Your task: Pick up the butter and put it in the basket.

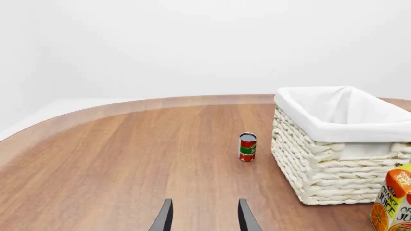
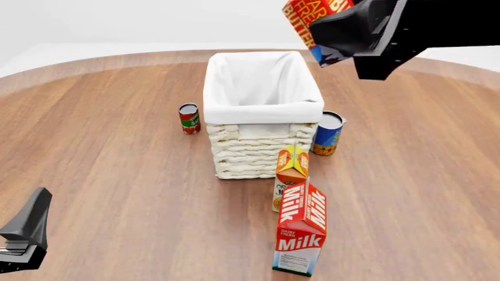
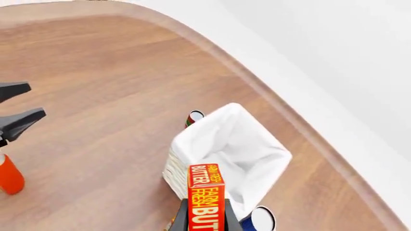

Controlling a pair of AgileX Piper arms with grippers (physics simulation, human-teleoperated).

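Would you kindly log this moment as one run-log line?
phase: carry | right gripper: jaws shut on butter, raised above basket | left gripper: open, idle | butter not yet in basket

Both arms matte black, angular, faceted housings. Left hand [image 1: 204,216]: two thin dark fingers [image 1: 163,217] tapering to points, lighter grey along edges. Right hand [image 2: 332,44]: blocky black wedge shell. No markings, cables visible.

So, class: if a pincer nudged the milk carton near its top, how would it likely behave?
The milk carton stands tall on a narrow base, so it would probably tip rather than slide. Its flat sides suggest it wouldn't roll. The juice carton right behind might catch it.
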